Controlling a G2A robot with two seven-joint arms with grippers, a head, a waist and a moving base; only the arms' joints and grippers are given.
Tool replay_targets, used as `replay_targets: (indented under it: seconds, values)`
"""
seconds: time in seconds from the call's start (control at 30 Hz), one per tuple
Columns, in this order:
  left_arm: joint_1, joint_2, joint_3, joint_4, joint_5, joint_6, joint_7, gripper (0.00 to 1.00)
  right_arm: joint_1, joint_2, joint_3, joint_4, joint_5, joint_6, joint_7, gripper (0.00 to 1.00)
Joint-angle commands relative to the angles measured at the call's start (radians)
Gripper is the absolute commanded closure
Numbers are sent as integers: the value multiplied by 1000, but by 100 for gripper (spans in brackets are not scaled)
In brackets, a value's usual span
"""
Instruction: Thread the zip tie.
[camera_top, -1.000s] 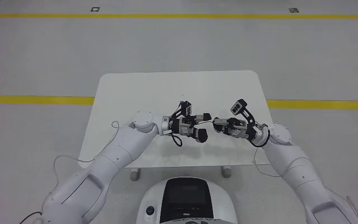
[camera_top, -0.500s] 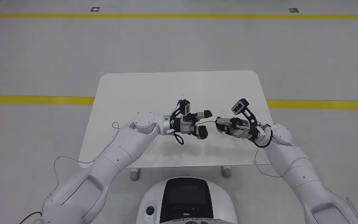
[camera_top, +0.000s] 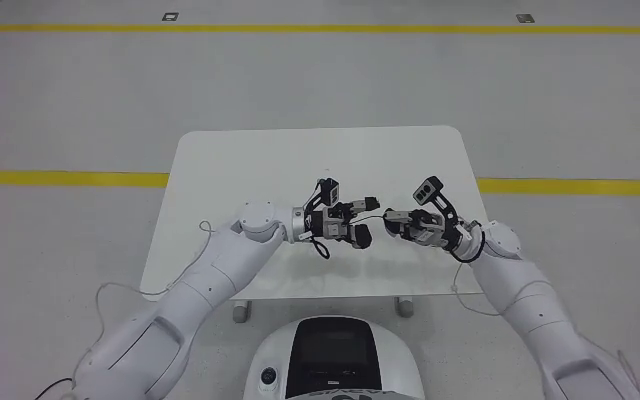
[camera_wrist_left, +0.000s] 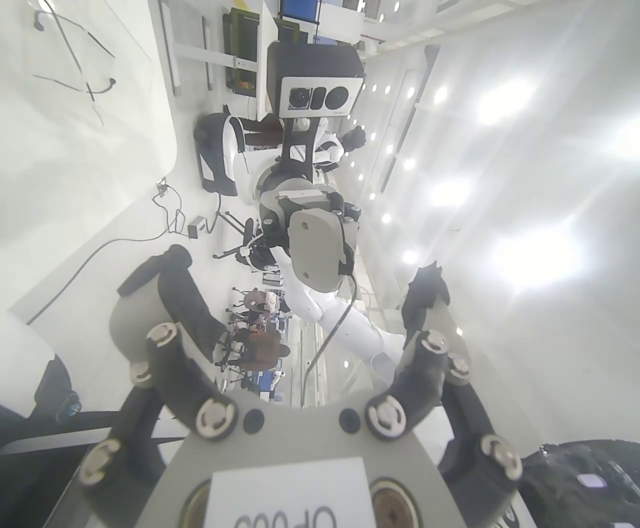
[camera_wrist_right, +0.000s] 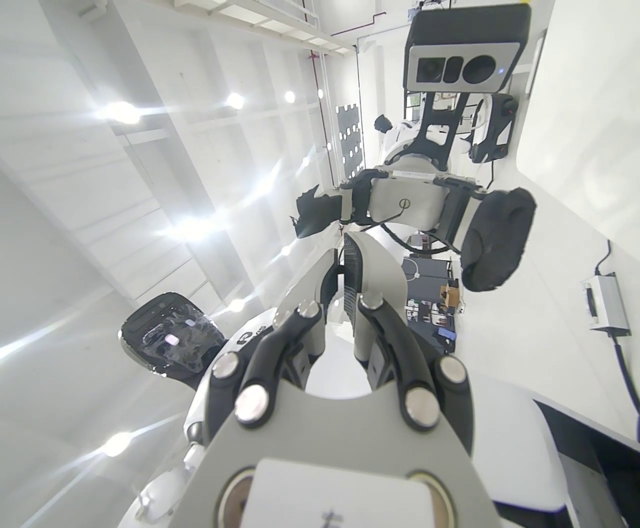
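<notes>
White table, with both arms raised over its near middle. Left gripper: jaws spread wide. Right gripper: jaws narrow, pinching the thin dark zip tie, which reaches left towards the left gripper, above the tabletop.

A white table with rounded corners stands on a pale grey floor crossed by yellow lines, two feet showing under its near edge.
</notes>
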Motion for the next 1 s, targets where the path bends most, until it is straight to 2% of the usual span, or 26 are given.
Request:
replay_targets:
  seconds: [0.0,0.17,0.43,0.5,0.53,0.57,0.6,0.73,0.8,0.97]
  values:
    - [0,0,0,0,0,0,0,0,0,0,0,0,1,0,0,100]
    - [20,8,-10,-34,30,8,60,0,-15,2,4,-31,-36,-5,-49,100]
    - [41,23,-27,-75,79,20,79,0,-37,8,24,-69,-94,23,-87,100]
    - [45,26,-31,-81,89,22,82,19,-38,9,26,-73,-112,26,-93,100]
    - [47,28,-33,-83,93,23,83,25,-39,9,27,-75,-116,26,-95,100]
    - [48,29,-35,-85,97,23,86,40,-41,9,28,-77,-119,28,-97,100]
    - [50,31,-38,-86,101,24,90,51,-43,10,28,-79,-129,32,-100,100]
    - [56,37,-48,-96,117,27,98,60,-46,11,25,-89,-166,41,-109,100]
    - [59,40,-53,-102,124,28,103,60,-47,11,23,-92,-175,47,-113,100]
    - [69,47,-60,-121,142,38,114,69,-46,11,21,-95,-205,55,-121,100]
